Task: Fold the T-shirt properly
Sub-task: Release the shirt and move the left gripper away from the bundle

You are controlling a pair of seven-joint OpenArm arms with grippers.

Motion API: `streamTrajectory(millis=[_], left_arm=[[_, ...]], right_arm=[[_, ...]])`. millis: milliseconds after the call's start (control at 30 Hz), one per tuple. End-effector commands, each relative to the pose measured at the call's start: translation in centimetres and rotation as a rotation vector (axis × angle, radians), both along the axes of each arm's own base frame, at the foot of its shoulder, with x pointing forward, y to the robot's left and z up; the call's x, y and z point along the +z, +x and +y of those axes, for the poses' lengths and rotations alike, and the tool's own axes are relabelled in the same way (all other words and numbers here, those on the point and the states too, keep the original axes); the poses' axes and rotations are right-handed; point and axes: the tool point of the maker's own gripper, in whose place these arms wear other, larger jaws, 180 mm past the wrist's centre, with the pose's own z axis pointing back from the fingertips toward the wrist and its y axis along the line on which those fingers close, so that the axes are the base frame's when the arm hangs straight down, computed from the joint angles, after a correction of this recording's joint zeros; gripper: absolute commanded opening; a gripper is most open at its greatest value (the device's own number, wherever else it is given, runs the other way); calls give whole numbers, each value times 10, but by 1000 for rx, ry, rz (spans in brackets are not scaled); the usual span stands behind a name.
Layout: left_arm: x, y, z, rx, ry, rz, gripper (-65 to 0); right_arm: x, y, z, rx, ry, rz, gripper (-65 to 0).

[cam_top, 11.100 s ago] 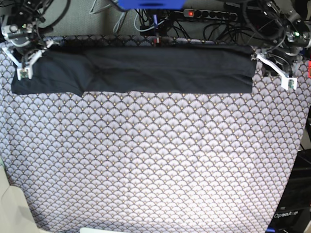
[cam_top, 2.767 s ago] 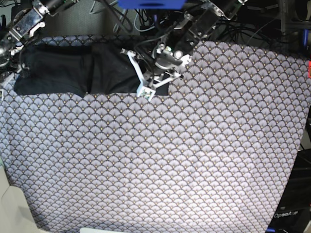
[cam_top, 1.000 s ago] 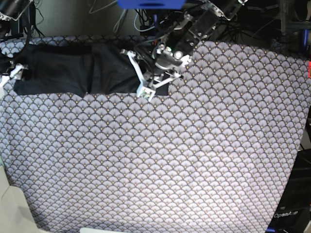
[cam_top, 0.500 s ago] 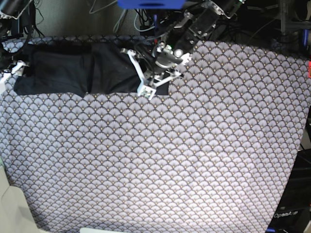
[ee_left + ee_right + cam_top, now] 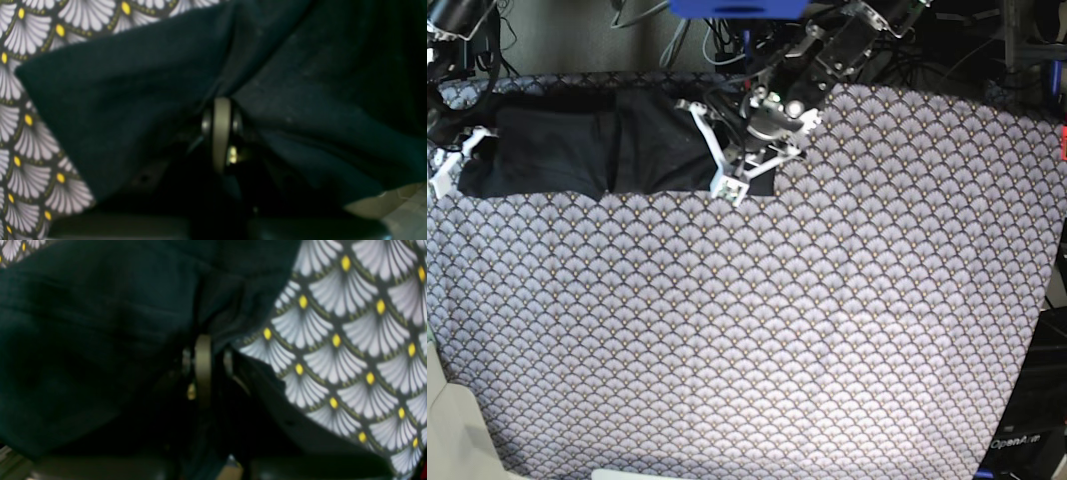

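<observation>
Since the previous frame, the right gripper (image 5: 449,170) was clamped on the T-shirt (image 5: 577,150)'s edge; the left gripper (image 5: 732,180) was clamped on its opposite end; even tension was judged advisable.

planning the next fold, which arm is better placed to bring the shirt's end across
Probably the right gripper: it pinches the free outer end of the T-shirt. The left gripper pins the already folded end.

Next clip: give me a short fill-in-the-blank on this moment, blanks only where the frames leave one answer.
1. The T-shirt is plain ____ in colour.
2. It lies at the ____ edge of the scallop-patterned cloth in the base view.
3. The left gripper is shut on the ____.
4. The right gripper sits at the shirt's ____ end in the base view.

Missing words: black; far; T-shirt; left
</observation>
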Motion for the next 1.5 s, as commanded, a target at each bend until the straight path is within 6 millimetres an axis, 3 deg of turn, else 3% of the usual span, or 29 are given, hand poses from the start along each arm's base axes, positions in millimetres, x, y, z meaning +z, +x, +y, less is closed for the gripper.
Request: streamTrajectory(millis=[0,100,267,433,633,767,967,1167,1333,1467], left_arm=[[13,6,-5,2,-28,-34,-650],[27,11,-8,3,-54,-66,-650],[40,16,-11,2,-76,-97,-650],[40,14,-11,4,-77,-96,-650],[36,8,2,8,-59,-87,-650],[38,15,32,98,-51,-93,-650],[36,21,86,218,1,-103,-650],[26,16,129,296,66,-89,-650],[21,12,154,363,93,-74,-650],[21,12,158,365,102,-75,-650]], right_arm=[[7,8,2,17,3,-27,-650],[26,23,12,84,-44,-78,-650],[59,29,21,153,-133,-149,-650],[79,33,27,191,-188,-167,-650],[90,27,34,225,-228,-146,-650],[98,23,55,242,-230,-177,-650],[85,15,76,239,-175,-141,-650],[71,17,117,289,-86,-143,-650],[67,22,149,333,-24,-157,-650],[71,24,157,342,-18,-167,-650]])
